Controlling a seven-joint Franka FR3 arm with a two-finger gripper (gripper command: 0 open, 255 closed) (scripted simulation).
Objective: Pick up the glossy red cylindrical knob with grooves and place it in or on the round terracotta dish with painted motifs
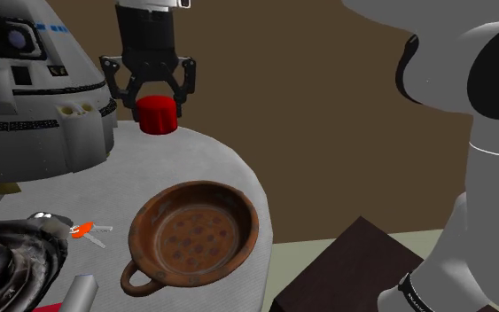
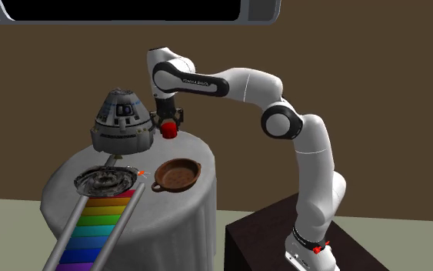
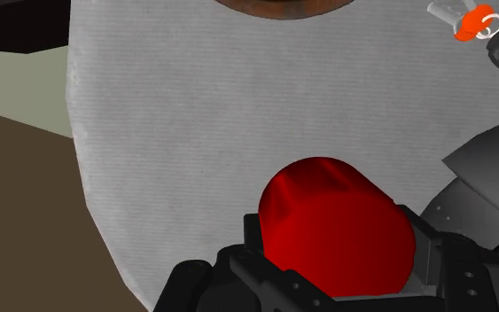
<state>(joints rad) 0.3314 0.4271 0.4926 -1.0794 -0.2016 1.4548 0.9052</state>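
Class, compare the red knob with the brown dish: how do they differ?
The knob is glossy red; the dish is brown with dark spots. The knob is a cylinder; the dish is a shallow bowl with a loop handle. The claw clasps the knob; the dish lies free. Both are round.

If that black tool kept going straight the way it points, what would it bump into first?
Probably the white tabletop, right beneath the red knob the tool clasps; the brown dish lies off to the side. The gap is hard to judge.
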